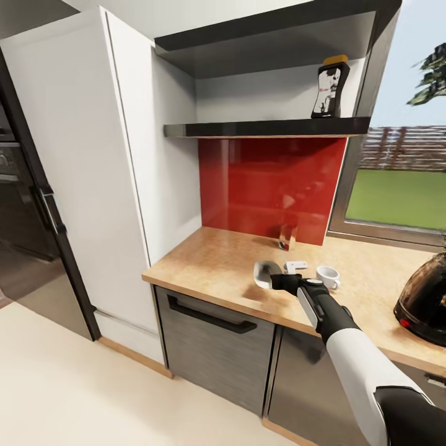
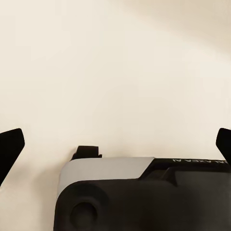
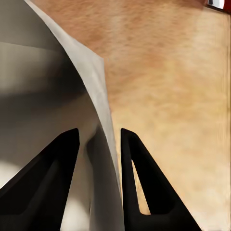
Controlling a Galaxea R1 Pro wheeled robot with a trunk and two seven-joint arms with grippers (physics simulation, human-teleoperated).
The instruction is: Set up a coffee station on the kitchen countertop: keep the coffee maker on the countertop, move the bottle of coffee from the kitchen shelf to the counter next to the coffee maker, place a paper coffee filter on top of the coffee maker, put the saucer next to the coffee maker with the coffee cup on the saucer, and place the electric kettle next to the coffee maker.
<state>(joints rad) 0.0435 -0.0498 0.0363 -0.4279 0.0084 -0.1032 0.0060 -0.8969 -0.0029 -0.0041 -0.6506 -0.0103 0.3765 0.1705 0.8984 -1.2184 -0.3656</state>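
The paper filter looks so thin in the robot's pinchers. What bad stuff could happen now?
1. The right gripper pinches only one thin wall of the paper coffee filter, so it might slip out or crumple.
2. The coffee cup stands just beside the arm; a swing could knock it over.
3. The electric kettle stands close on the kitchen countertop too.

On the desk (image 1: 210, 260) stand one white coffee cup (image 1: 326, 275), one dark glass electric kettle (image 1: 427, 300), one paper coffee filter (image 1: 265, 274) held tilted, one clear glass (image 1: 287, 236) by the red backsplash (image 1: 266, 186), and one small white object (image 1: 295, 266) too small to identify. One bottle of coffee (image 1: 329, 87) stands on the one thin kitchen shelf (image 1: 266, 129). One arm reaches in, with one end effector (image 1: 286, 283).
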